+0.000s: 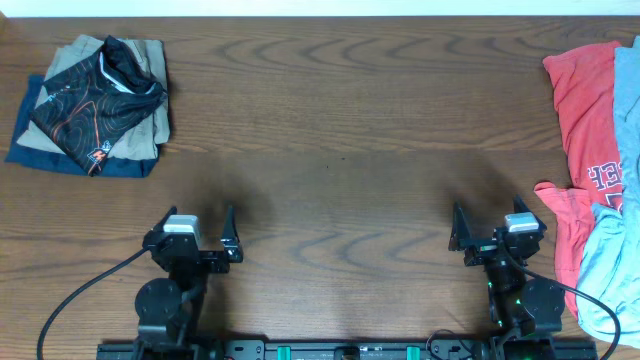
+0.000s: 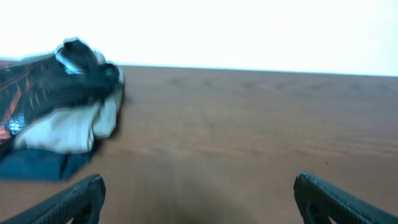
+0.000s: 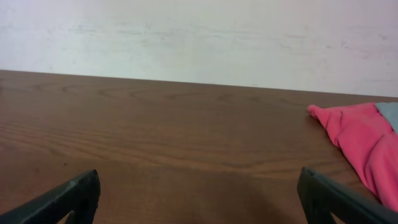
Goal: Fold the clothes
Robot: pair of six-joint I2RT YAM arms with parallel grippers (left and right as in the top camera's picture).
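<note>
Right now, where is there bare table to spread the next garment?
The middle of the table is bare, from the folded stack under the black jersey at far left to the red garment and light-blue garment at right. Those ends are crowded.

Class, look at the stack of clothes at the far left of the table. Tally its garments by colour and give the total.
black jersey: 1
beige garment: 1
dark blue garment: 1
Total: 3, as far as the layers show
</note>
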